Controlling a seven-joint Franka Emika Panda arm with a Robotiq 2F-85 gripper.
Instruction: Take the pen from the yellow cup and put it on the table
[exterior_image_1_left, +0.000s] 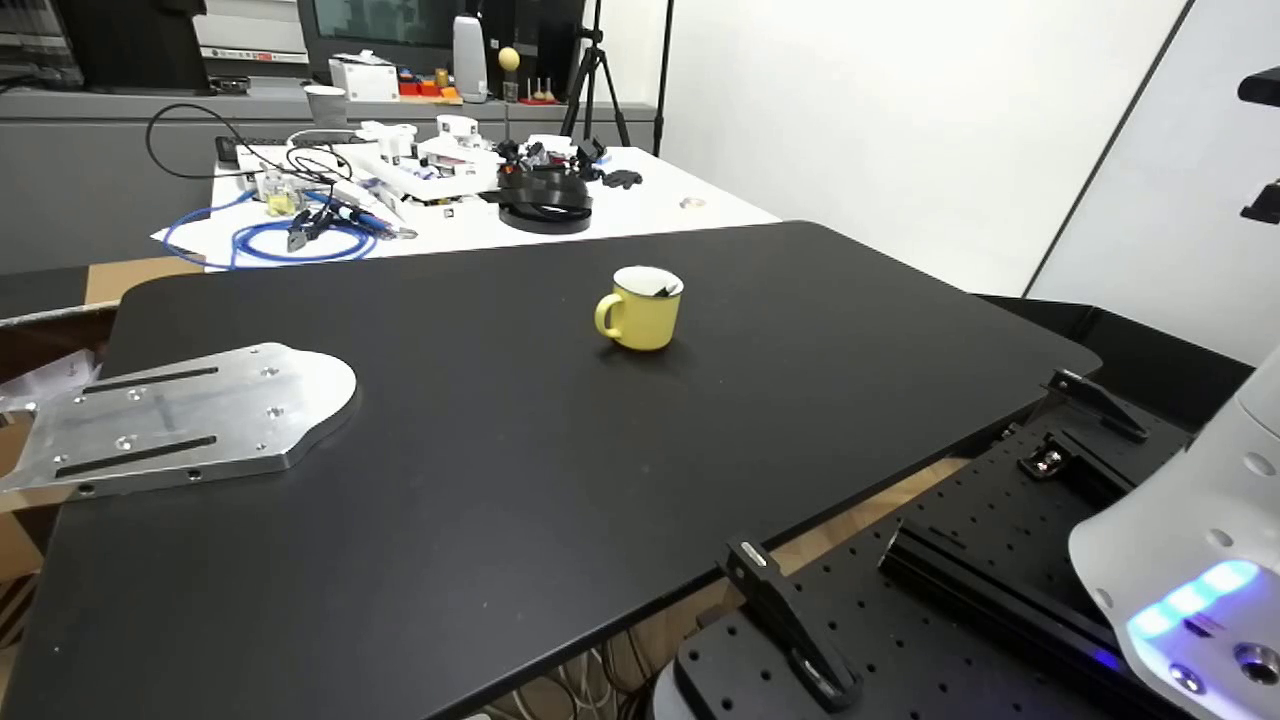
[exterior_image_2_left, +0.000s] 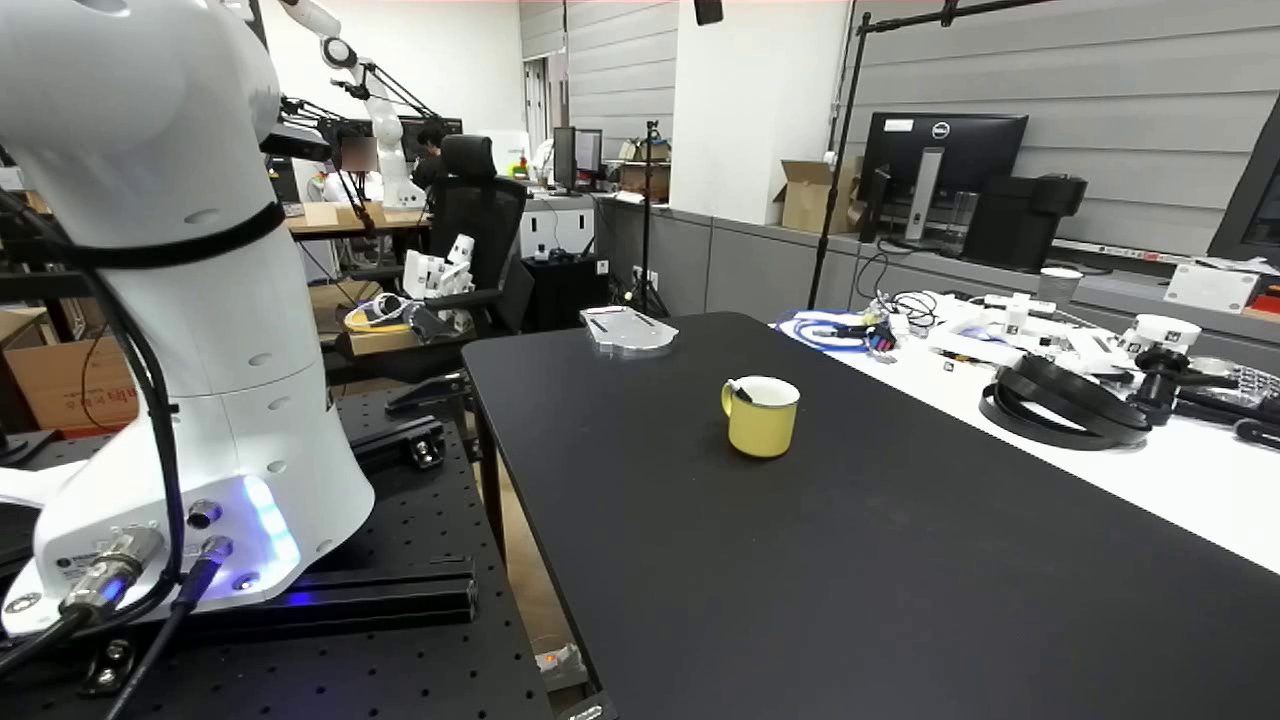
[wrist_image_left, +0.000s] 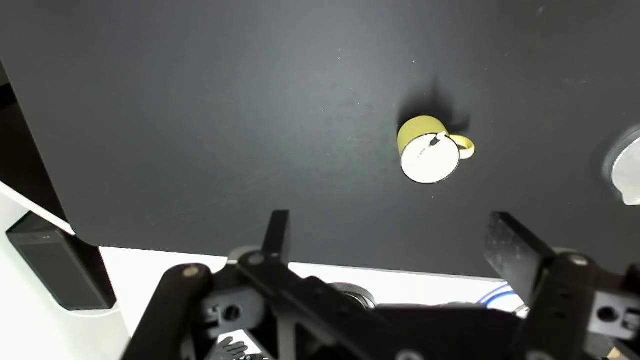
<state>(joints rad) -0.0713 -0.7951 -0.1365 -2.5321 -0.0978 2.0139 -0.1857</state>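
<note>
"Black table (wrist_image_left: 190, 150) lies beyond our gripper (wrist_image_left: 391, 219). Left to right in the wrist view, what do we have?"

"Our fingers (wrist_image_left: 276, 232) spread wide, with nothing held between them. Past their tips, well apart and a little right of the gap's middle, the cup (wrist_image_left: 416, 129) stands upright on the table."

"And the pen (wrist_image_left: 436, 140)?"

"In the cup, leaning at the rim beside the handle (wrist_image_left: 468, 150), its white end just showing there. We'd guess it light, stiff and not fragile, but smooth and round, so it could roll between our fingers."

"Where do we take hold?"

"By that end, we think, since little else looks reachable. We'd want a narrow pinch; if a finger catches the rim, the cup, likely light too, may slide or tip. Better to draw the pen out along its lean than to pry it sideways."

"And the plate (wrist_image_left: 631, 172), right of our fingers?"

"Partly out of view; we'd lay the pen well clear of it."
</note>
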